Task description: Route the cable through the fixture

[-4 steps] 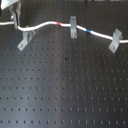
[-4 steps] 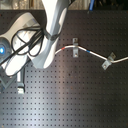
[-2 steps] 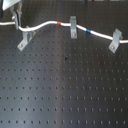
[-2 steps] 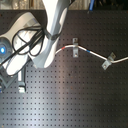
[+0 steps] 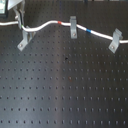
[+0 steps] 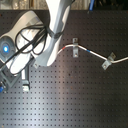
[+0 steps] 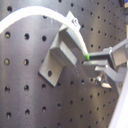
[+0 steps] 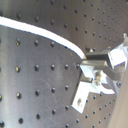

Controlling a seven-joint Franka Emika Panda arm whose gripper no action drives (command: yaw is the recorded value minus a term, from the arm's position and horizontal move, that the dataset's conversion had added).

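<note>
Claw [image 7: 92,65] pinches cable [image 5: 47,25] right beside clip [image 5: 24,40]. Cord seems light, limp; best gripped close to the slot.

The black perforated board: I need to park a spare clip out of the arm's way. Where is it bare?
In the first exterior view, the board is bare across the whole stretch below the three clips and the cable. It is crowded along the top, most of all at the first exterior view's left clip, where the gripper works.
</note>
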